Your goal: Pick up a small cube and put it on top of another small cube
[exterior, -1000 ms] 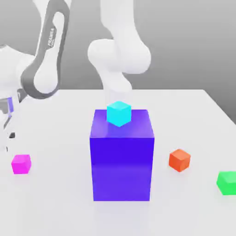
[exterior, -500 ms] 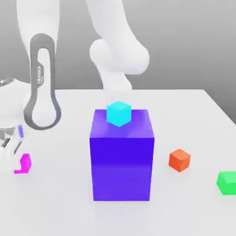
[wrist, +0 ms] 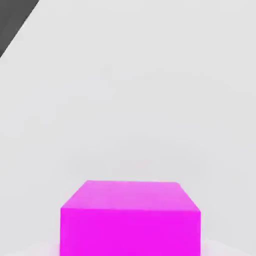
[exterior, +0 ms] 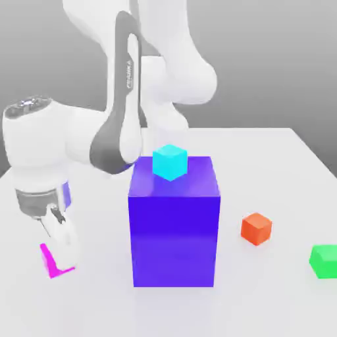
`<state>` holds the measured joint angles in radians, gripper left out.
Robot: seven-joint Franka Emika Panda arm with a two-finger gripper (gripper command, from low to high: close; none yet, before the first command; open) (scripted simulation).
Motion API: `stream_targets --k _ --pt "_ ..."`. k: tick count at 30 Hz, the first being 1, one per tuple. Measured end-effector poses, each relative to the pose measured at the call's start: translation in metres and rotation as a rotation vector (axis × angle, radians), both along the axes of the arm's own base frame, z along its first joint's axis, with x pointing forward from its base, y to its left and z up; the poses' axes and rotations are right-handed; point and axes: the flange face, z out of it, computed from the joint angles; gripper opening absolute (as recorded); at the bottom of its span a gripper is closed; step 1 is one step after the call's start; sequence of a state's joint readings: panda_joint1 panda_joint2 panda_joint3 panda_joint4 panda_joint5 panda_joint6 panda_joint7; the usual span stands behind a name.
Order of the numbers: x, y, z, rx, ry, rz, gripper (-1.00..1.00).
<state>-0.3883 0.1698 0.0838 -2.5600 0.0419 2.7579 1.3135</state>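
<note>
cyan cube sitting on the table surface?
No, the cyan cube rests on top of the big purple block, above the table.

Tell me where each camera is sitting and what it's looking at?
Exterior view: off the arm, above the table, facing the purple block, cyan cube, orange cube and green cube; the white arm and gripper show.
Hand view: on the hand, looking at the magenta cube in the gripper.
Shared: the magenta cube.
</note>
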Motion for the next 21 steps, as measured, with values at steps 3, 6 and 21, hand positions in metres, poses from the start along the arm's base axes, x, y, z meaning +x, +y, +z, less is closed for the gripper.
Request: stream_targets --k 3,6,21 --pt "0.024 0.073 0.006 0.009 -0.003 0.085 -1.00" --pt "0.034 0.147 0.013 0.018 -0.007 0.165 -1.00" --pt "-0.104 0.514 0.060 0.057 -0.006 0.421 -1.00"
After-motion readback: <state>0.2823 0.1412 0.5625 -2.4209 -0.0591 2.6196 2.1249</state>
